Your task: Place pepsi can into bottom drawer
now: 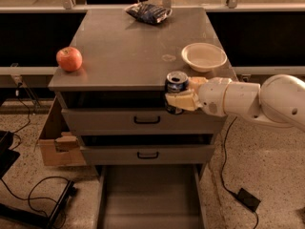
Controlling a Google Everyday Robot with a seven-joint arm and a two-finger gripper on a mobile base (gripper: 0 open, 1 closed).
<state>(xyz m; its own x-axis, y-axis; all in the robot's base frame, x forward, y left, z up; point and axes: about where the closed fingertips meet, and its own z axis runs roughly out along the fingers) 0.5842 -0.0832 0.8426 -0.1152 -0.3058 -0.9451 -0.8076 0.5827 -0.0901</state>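
Note:
The pepsi can is dark blue with a silver top and stands upright in my gripper. The gripper is shut on the can and holds it in the air in front of the cabinet's front edge, level with the top drawer. My white arm reaches in from the right. The bottom drawer is pulled out below, a wide grey tray with low side walls. The can is well above it and toward its right side.
On the cabinet top are a red apple at the left, a white bowl at the right and a dark blue snack bag at the back. Two upper drawers with black handles are shut. A cardboard box and cables lie on the floor at the left.

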